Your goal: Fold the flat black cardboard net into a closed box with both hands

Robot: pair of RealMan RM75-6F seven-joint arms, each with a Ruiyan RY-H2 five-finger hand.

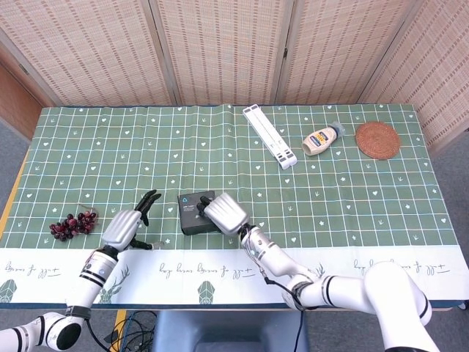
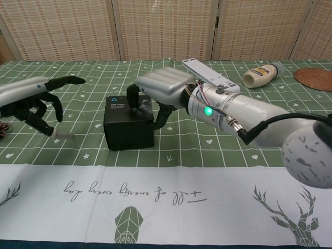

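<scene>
The black cardboard box (image 1: 195,213) (image 2: 127,123) stands folded up and closed on the green checked cloth, with a small blue logo on its top. My right hand (image 1: 225,212) (image 2: 161,91) rests on the box's top right edge, fingers curled down onto the lid and right side. My left hand (image 1: 126,226) (image 2: 36,96) hovers to the left of the box, clear of it, with fingers spread and partly curled, holding nothing.
A bunch of dark grapes (image 1: 72,224) lies at the left near my left hand. A white folded stand (image 1: 270,136), a mayonnaise bottle (image 1: 323,138) and a woven coaster (image 1: 377,139) sit at the far right. The white runner's edge runs close below the box.
</scene>
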